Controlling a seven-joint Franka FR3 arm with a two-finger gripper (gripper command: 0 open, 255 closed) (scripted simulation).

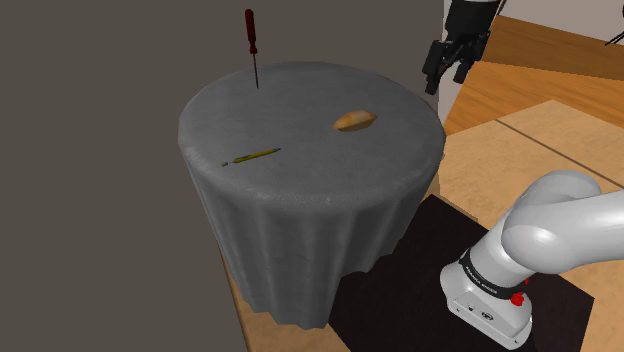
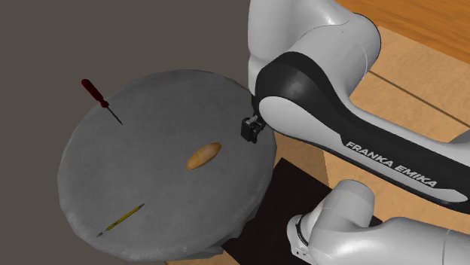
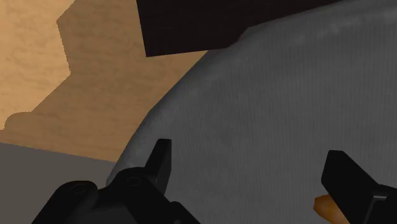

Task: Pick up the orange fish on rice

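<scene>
Fingers (image 3: pixel 160 159) spread wide, the black gripper (image 1: pixel 452 62) hangs above the grey-draped table's (image 1: pixel 300 110) rim, short of the orange fish on rice (image 1: pixel 355 120), seemingly readied to straddle it.

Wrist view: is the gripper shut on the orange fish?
No, the gripper stands open over the grey cloth; the orange fish peeks out beside one finger.

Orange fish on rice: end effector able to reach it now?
Probably yes. The end effector hangs open near the edge of the table, the orange fish on rice lies uncovered, and the screwdriver and pencil are well away.
</scene>
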